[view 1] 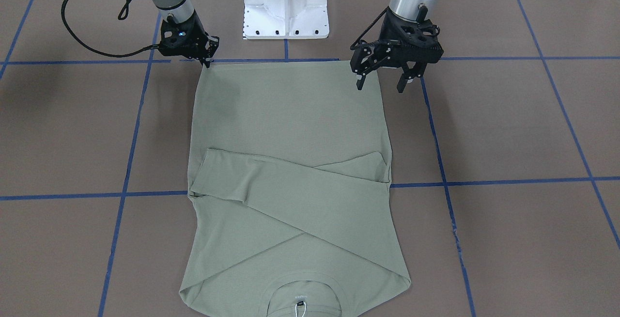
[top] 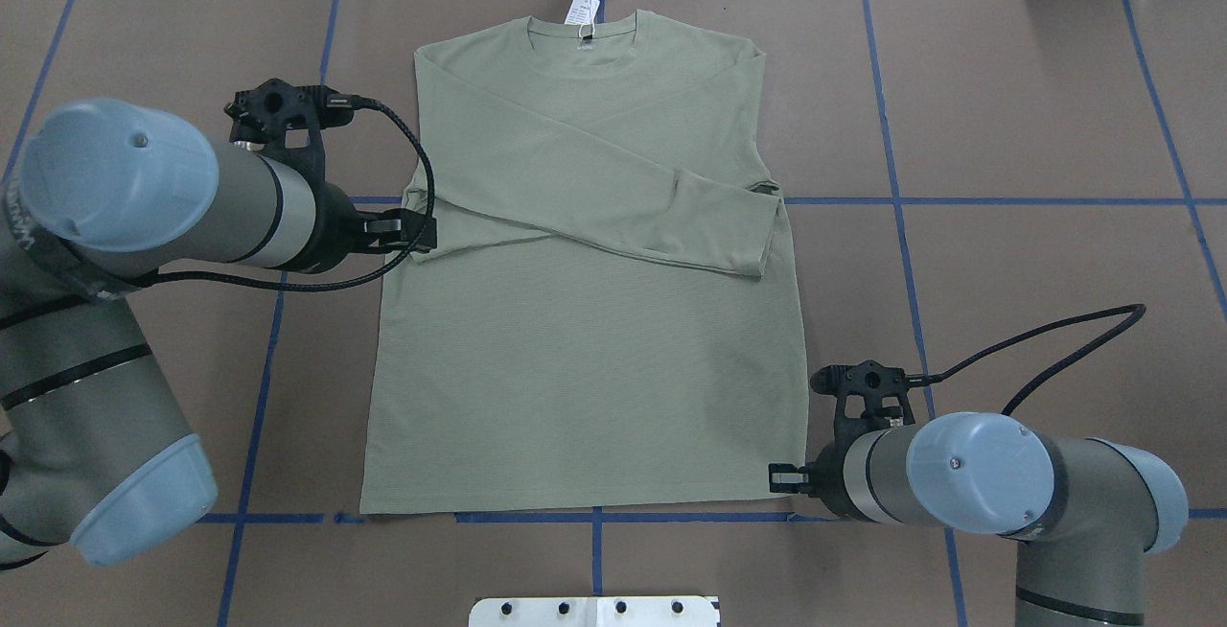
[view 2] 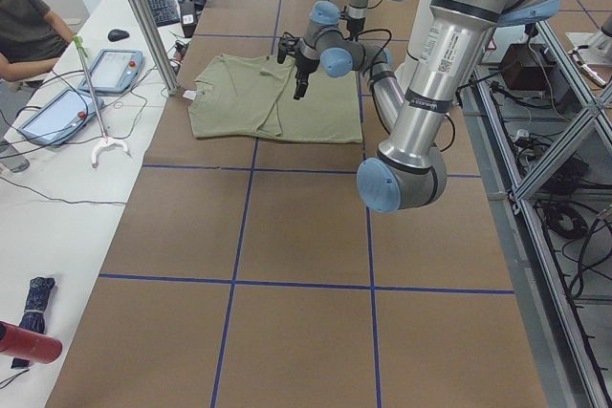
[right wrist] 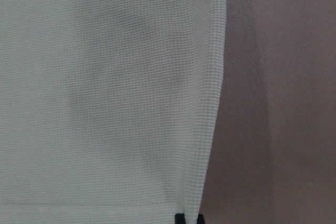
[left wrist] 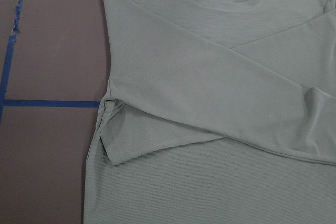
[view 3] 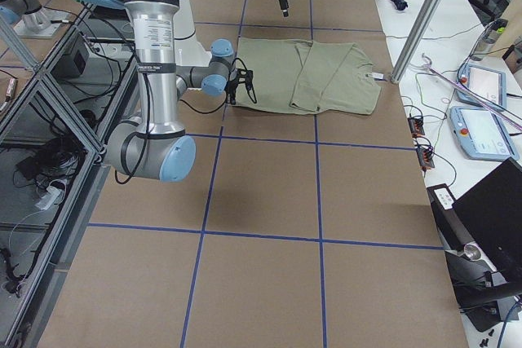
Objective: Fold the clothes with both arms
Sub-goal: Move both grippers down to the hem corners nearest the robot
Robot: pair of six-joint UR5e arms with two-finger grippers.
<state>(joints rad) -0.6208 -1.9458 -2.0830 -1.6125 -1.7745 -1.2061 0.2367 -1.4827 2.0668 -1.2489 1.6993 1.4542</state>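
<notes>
Two sleeves [view 1: 290, 186] lie crossed on the shirt [view 1: 290, 118], flat on the table [view 1: 508, 128]. Right gripper [view 1: 209, 59] pinches one hem corner; left gripper [view 1: 380, 87] hangs open above the other and probably must drop and grip next.

The left silver-grey tubular arm [top: 244, 210] and the matching right arm [top: 1083, 478] have light blue joint caps [top: 120, 172] and looping black cables [top: 419, 152]. The left claw [view 1: 380, 87] and right claw [view 1: 209, 59] are black, with open-frame bodies. The white metal pedestal [view 1: 286, 7] has dark screws [view 1: 277, 32] along its foot.

Left hand [view 1: 380, 87] spread wide, right hand [view 1: 209, 59] pinched
</notes>
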